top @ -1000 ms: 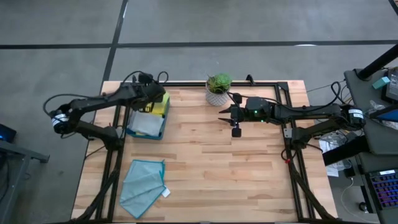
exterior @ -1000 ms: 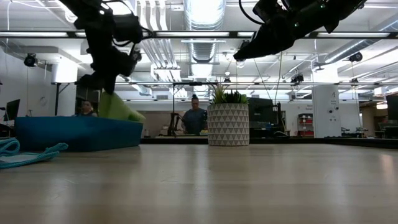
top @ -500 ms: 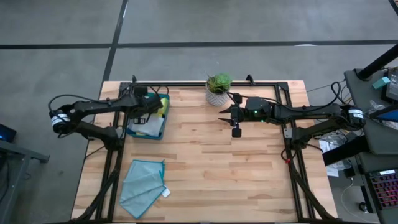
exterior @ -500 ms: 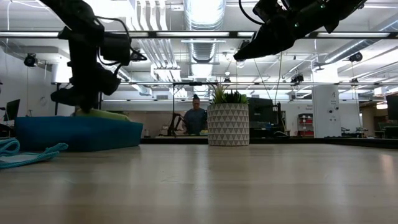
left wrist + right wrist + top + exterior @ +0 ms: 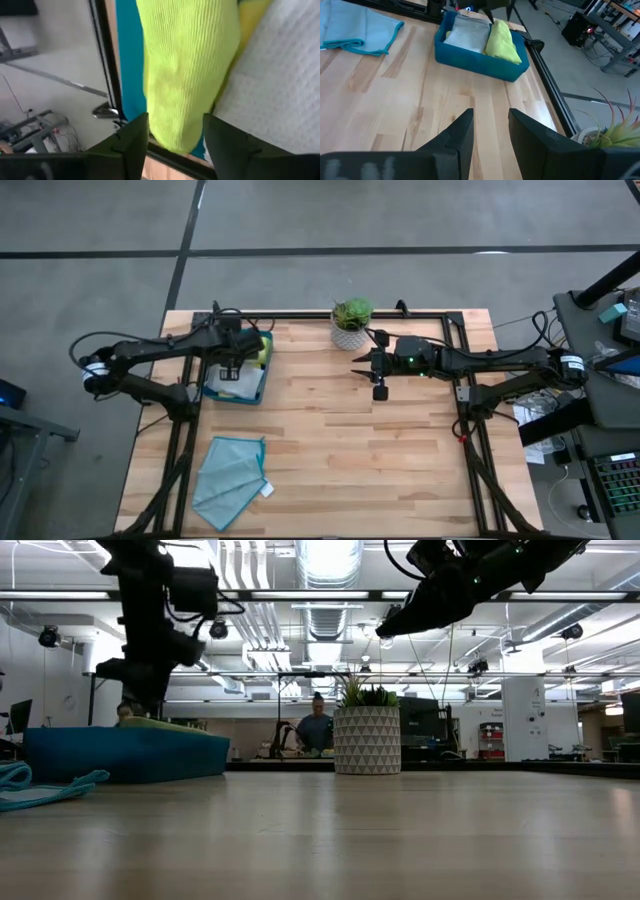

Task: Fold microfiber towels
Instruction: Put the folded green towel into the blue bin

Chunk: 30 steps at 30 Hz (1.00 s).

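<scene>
My left gripper (image 5: 233,358) hangs spread over the tray (image 5: 257,391), upper left; lime green towel (image 5: 503,42) lies inside, free. Teal towel (image 5: 231,477) lower left on tabletop (image 5: 340,450). Right gripper (image 5: 379,391) centre, parted, empty.

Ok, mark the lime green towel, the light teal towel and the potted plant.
lime green towel (image 5: 502,42), right wrist view, middle of its folded top.
light teal towel (image 5: 228,475), high view, centre of the cloth.
potted plant (image 5: 366,740), low view, front of the patterned pot.
</scene>
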Motion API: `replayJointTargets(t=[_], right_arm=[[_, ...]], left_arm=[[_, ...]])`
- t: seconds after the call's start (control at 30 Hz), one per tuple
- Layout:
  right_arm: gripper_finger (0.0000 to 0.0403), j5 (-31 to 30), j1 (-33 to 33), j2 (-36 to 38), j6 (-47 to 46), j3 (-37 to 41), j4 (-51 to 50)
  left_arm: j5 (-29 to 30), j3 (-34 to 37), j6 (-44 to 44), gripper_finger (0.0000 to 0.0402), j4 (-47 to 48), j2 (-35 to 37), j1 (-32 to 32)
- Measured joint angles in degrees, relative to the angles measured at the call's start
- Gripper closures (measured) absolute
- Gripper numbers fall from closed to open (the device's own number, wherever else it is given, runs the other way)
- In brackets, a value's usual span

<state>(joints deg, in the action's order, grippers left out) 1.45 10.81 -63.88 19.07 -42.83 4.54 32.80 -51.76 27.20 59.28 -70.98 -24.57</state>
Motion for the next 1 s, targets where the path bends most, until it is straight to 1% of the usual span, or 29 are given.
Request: replayJointTargets(t=[0.03,0.1,0.17,0.23,0.3,0.4,0.53,0.67,0.83,0.9,1.0], right_arm=[[0.0289,0.0,0.0,0.0,0.0,0.0,0.0],[0.0289,0.0,0.0,0.0,0.0,0.0,0.0],[0.0289,0.0,0.0,0.0,0.0,0.0,-0.2],[0.0289,0.0,0.0,0.0,0.1,0.0,-0.4],[0.0289,0.0,0.0,0.0,0.3,0.0,-0.8],[0.0289,0.0,0.0,0.0,0.3,0.0,-0.9],[0.0289,0.0,0.0,0.0,0.4,0.0,-1.1],[0.0289,0.0,0.0,0.0,0.5,0.0,-1.2],[0.0289,0.0,0.0,0.0,0.5,0.0,-1.3],[0.0289,0.0,0.0,0.0,0.6,0.0,-1.3],[0.0289,0.0,0.0,0.0,0.7,0.0,-1.3]], left_arm=[[-0.6,-0.5,-0.1,0.0229,-0.1,0.0,0.5],[-3.8,-1.3,-1.4,0.0228,-0.4,-0.1,1.4],[-7.8,-1.7,-4.8,0.0228,-1.7,-0.6,2.2],[-9.2,-1.7,-8.9,0.0228,-2.4,-1.7,3.3],[-7.7,-1.7,-12.4,0.0228,-2.4,-3.4,4.2],[-6.7,-1.7,-13.3,0.0228,-2.5,-6.6,5.2],[-6.4,-2.0,-10.8,0.0228,-3.4,-11.5,5.7],[-2.8,-2.9,-7.7,0.0228,-3.5,-14.4,5.9],[-2.2,-3.8,-7.2,0.0224,-3.4,-14.1,6.0],[-2.2,-3.9,-7.2,0.0213,-3.1,-13.4,6.3],[-2.1,-3.9,-7.3,0.0182,-3.2,-12.5,6.8]])
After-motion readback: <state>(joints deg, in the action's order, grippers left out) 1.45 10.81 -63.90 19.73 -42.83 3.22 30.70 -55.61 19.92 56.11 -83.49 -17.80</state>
